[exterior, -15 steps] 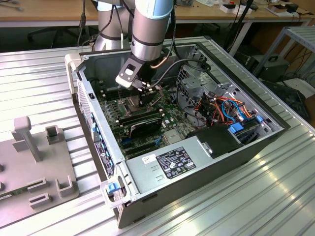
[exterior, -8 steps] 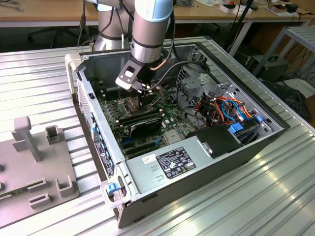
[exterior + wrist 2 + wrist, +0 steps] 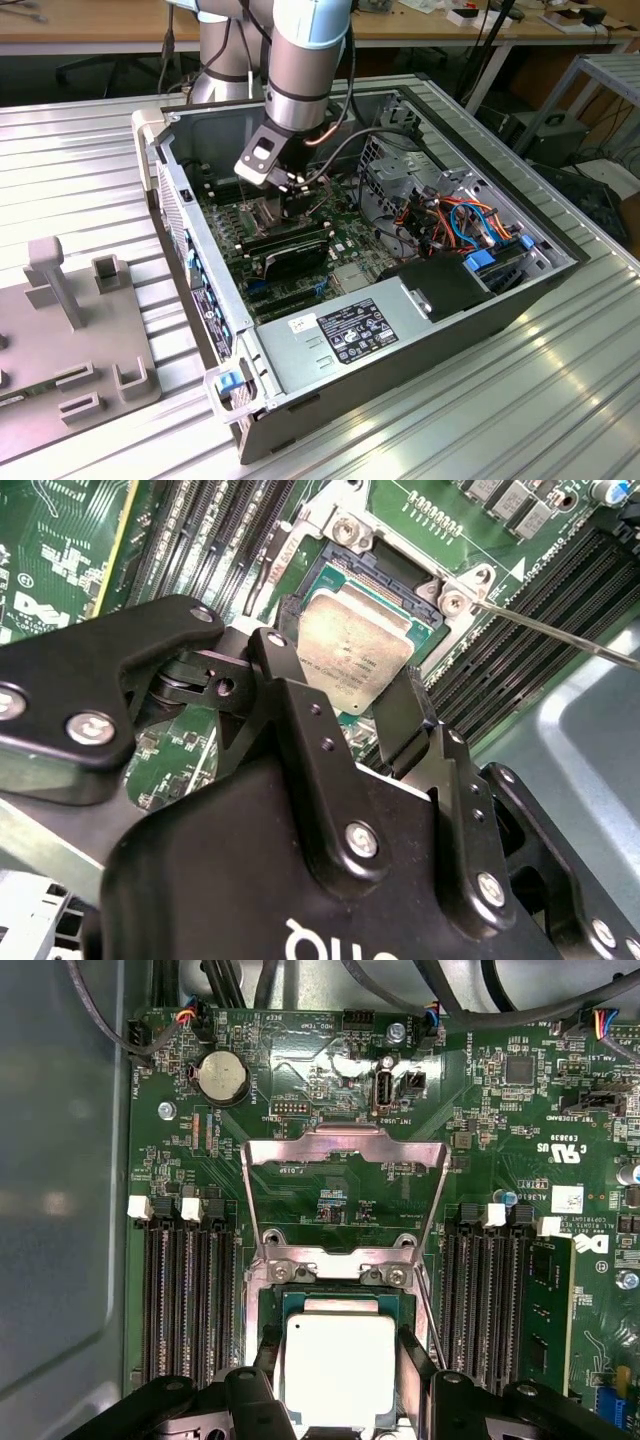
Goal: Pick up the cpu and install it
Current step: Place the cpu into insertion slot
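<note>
here cpu (image 3: pixel 340 1368) gripped in tool (image 3: pixel 342 1360), over socket (image 3: pixel 372 575)

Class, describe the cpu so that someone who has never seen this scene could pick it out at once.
Inside the open computer case, find the green motherboard. Between its two banks of black memory slots sits a metal-framed socket, and the cpu is over it, between the gripper's black fingers. It is the only plain silver square plate there.
</note>
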`<state>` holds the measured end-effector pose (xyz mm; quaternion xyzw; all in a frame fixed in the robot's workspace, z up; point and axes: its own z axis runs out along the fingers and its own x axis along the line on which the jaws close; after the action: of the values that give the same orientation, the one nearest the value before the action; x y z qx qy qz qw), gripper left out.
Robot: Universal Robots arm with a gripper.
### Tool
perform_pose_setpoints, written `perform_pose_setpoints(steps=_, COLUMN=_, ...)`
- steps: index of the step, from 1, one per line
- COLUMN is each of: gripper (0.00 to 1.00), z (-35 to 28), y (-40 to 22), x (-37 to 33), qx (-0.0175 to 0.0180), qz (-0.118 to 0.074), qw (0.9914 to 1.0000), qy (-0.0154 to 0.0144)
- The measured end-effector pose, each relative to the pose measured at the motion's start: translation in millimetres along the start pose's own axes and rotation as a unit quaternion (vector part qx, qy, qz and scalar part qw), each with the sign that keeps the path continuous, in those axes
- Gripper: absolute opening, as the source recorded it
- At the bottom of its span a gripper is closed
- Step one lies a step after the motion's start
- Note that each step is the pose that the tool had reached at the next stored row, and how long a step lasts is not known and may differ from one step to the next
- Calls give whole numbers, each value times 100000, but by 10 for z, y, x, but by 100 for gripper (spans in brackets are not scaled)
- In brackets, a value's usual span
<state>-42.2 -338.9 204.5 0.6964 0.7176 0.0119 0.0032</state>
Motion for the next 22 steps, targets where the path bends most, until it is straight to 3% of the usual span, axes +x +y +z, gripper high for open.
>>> perform_pose_setpoints(steps=6, gripper=55, z=15, y=-1, x=0, qx=2, qz=1, qw=100000, qy=-1)
perform_pose_setpoints(steps=15, gripper=55, z=24, y=-15, x=-1, qx=-18, qz=17, qw=99999, qy=318)
perform_pose_setpoints(steps=22, gripper=55, z=29, y=-14, x=-1, qx=-19, qz=8, qw=99999, qy=358)
